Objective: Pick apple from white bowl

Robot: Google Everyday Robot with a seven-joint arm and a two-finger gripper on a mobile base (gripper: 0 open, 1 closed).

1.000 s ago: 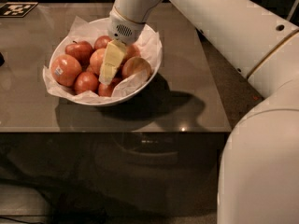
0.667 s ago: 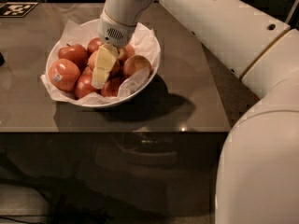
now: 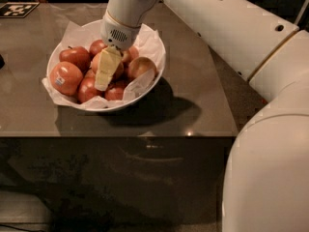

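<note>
Your pale yellow gripper [image 3: 105, 76] is down among the fruit in the wide white paper-lined bowl [image 3: 120, 106], over the large round orange-red apple [image 3: 95, 62] at the pile's middle. You cannot tell whether the claw has it. The bowl rests on a smooth grey-brown tabletop [image 3: 193, 81], with a black-and-white marker tag [image 3: 17, 8] at the far left corner.

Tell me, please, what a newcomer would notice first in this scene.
The big white arm reaches in from the upper right, its gripper low over the apples in the middle of the white bowl. The paper-lined bowl, heaped with red apples, sits on a brown table.
</note>
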